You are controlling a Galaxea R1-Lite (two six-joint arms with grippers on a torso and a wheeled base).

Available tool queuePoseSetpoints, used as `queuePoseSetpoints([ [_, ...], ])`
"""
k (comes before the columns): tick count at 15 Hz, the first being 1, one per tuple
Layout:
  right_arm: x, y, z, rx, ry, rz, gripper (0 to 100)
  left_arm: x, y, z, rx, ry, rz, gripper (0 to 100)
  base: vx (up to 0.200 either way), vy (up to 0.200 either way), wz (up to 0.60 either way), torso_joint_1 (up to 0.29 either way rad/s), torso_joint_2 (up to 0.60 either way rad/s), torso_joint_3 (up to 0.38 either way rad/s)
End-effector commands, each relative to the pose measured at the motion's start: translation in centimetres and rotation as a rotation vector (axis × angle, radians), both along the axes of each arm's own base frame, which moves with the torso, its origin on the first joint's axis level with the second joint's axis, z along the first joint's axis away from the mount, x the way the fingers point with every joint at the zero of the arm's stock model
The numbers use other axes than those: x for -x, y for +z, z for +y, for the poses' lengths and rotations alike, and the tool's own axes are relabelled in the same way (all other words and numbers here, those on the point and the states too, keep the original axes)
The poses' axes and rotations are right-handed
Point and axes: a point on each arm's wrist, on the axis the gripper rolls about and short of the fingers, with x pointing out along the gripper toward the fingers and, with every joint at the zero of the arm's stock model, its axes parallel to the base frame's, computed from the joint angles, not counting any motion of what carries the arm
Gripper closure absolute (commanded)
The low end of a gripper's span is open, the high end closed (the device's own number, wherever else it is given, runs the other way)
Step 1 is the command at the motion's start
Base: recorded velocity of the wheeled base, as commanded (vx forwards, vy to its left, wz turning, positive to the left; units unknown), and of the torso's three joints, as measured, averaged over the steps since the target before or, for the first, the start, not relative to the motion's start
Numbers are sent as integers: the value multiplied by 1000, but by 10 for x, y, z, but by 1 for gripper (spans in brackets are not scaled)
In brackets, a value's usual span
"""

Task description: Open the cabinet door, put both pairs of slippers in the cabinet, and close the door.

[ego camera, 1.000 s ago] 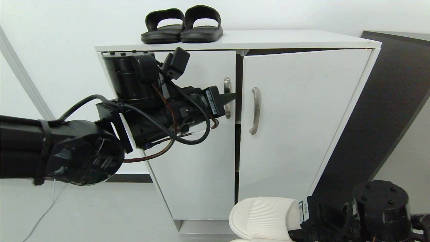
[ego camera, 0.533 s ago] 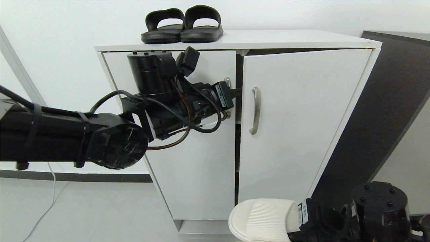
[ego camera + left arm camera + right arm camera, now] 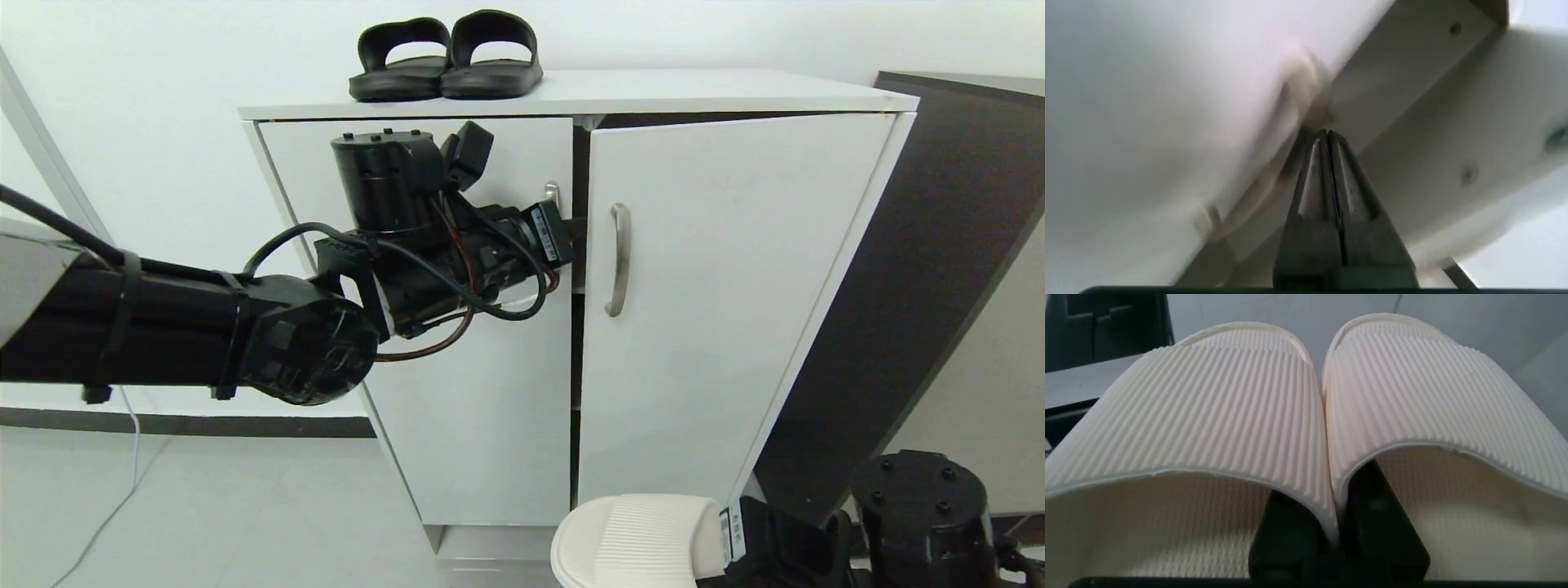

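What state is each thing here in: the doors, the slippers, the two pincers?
Left pincer: shut, tip in the gap between the doors.
Right pincer: shut on the white slippers.
White slippers: held as a pair, low before the cabinet.
Black slippers: side by side on the cabinet top.
Left door: closed or nearly so.
Right door: slightly ajar.

Smooth white board with a faint sheen across the cabinet [image 3: 735, 94] doors. Brushed satin metal on the handle [image 3: 553, 190] just behind the tip of the left gripper [image 3: 1328, 143], and the same finish on the other handle [image 3: 618, 260] just beyond it. Matt black rubbery foam on the black slippers [image 3: 447, 57] above that gripper. Ribbed, matt, cream-coloured foam on the white slippers [image 3: 1208, 416] clamped in the right gripper [image 3: 1335, 514]. Dull dark plastic or metal, hard to tell which, on the left gripper's pressed-together fingers [image 3: 1360, 212].
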Motion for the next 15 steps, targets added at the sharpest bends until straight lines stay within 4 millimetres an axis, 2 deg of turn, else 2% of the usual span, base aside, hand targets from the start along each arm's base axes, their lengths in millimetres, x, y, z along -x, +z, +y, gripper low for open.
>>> queuePoseSetpoints([
  [1, 5, -1, 1, 3, 22, 2, 100, 4, -1, -6, 4, -22, -4, 100, -200, 0, 0, -2, 7, 2],
  [5, 23, 1, 0, -55, 111, -29, 100, 44, -7, -46, 41, -180, -54, 100, -200, 0, 0, 0, 0, 1],
  [7, 24, 1, 0, -66, 124, -34, 100, 50, -6, -51, 48, -199, -64, 100, -100, 0, 0, 1, -1, 6],
  [12, 24, -1, 0, -60, 126, -29, 100, 43, -6, -42, 58, -161, -71, 100, 0, 0, 0, 0, 0, 0],
  [14, 24, -2, 0, -52, 130, -50, 100, 36, -7, -26, 47, -117, -68, 100, 0, 0, 0, 0, 0, 0],
  [15, 20, -4, -1, -45, 113, -42, 100, 33, -7, -12, 40, -80, -63, 100, 0, 0, 0, 0, 0, 0],
])
